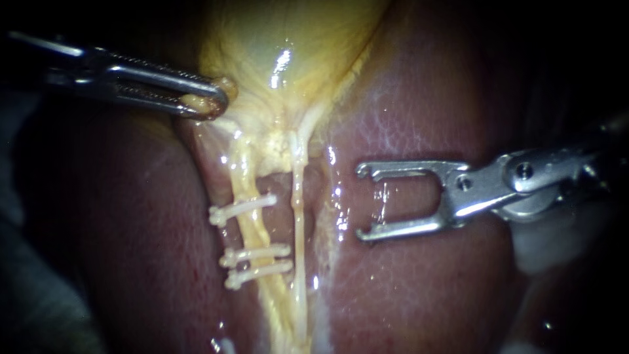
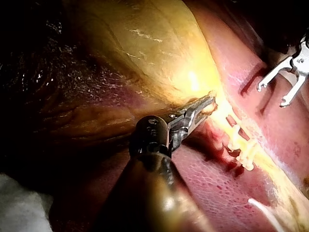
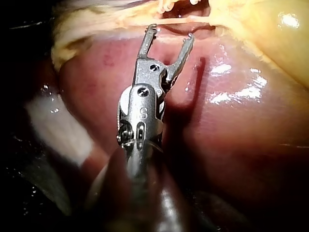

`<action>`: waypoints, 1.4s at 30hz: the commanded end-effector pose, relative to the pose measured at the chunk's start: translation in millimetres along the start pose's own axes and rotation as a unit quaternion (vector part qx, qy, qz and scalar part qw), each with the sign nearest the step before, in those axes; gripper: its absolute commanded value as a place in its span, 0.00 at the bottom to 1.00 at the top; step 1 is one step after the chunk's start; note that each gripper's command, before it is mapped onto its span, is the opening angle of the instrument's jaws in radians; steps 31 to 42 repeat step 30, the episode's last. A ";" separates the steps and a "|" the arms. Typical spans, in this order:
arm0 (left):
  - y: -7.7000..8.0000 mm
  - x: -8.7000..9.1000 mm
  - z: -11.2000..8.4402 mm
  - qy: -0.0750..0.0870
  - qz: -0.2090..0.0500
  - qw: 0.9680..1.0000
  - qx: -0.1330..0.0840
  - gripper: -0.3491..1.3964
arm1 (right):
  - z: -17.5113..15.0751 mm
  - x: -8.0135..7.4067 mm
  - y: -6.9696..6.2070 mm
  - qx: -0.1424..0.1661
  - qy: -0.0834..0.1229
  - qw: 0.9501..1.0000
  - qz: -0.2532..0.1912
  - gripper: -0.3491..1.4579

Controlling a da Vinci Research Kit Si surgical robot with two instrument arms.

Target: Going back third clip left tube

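Already clipped: three clips on the left tube (image 1: 252,231): upper clip (image 1: 244,208) alone, middle clip (image 1: 257,254) and lowest clip (image 1: 259,271) close together below it. All three lie across the tube; the thinner right tube (image 1: 298,216) beside it is bare.

Right instrument (image 1: 363,202): jaws wide apart, nothing between them, over bare liver (image 1: 419,288), clear of both tubes on the right tube's far side. Clipping looks done, and the jaws are off the tube. What is left, as I judge it, is drawing the shaft farther away.

Left instrument (image 1: 213,101): jaws clamped on a fold at the gallbladder (image 1: 282,39) neck, above the clips, holding the tubes taut.
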 end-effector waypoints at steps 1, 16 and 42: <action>0.0 0.0 0.1 0.000 0.000 1.000 0.000 0.00 | 0.0 -0.1 0.0 0.001 0.001 1.000 0.000 0.47; -1.9 -1.5 5.0 0.002 0.006 1.000 0.005 0.00 | -0.1 -0.2 -0.1 0.003 0.001 1.000 -0.003 0.47; -3.1 -2.3 6.1 -0.002 0.013 1.000 0.004 0.00 | 0.0 -0.1 -0.2 0.012 0.003 1.000 -0.007 0.47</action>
